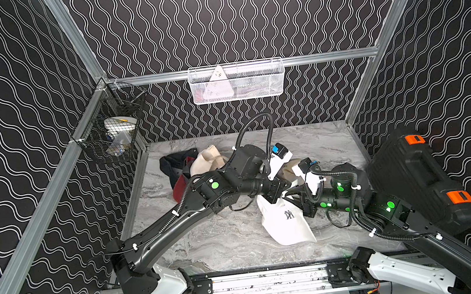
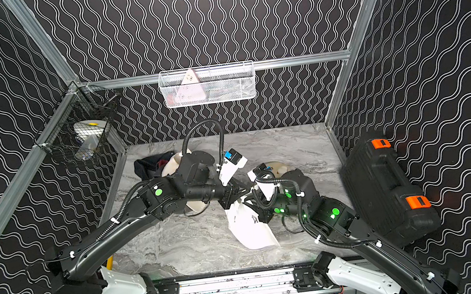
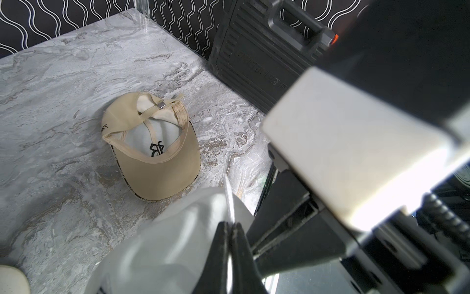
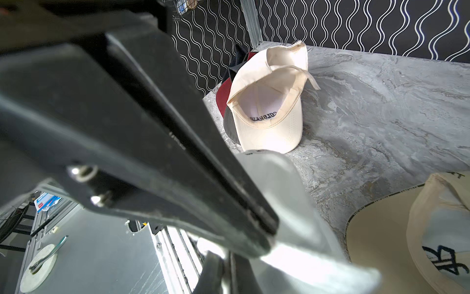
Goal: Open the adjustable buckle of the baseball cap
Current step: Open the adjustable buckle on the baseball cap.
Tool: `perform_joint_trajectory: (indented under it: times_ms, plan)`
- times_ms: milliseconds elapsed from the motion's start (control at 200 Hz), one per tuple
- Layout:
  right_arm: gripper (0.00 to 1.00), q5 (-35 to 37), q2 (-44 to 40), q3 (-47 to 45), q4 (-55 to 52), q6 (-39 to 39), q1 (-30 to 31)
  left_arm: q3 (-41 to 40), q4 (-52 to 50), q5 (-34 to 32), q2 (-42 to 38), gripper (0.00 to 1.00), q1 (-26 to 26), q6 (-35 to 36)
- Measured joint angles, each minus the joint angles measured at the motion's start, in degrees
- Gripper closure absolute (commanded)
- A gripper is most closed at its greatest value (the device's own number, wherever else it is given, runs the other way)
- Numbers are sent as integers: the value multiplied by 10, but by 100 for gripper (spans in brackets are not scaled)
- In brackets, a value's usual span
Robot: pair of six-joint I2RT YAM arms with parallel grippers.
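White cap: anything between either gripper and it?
Nothing visible. The left gripper is shut on a thin edge of the white fabric baseball cap, and the right gripper looks shut on its fabric too. The beige fabric cap lies apart from them. The white cap's buckle is not visible.

The white fabric baseball cap [image 1: 286, 224] with dark crest was held up between the two grippers above the grey marbled tabletop [image 1: 225, 246], brim frontward.

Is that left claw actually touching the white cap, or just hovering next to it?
Touching. The left wrist view shows the left gripper pinched shut on a thin edge of the white cap.
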Motion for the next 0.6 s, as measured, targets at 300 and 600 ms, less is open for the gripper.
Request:
perform_joint_trajectory:
  times_ms: [300, 600]
  plan:
    - [100, 8, -7, -1, 3, -2, 0, -6, 2, -10, -14, 100, 0, 0]
    - [100, 38, -24, -12, 4, 14, 0, -15, 1, -19, -27, 100, 0, 0]
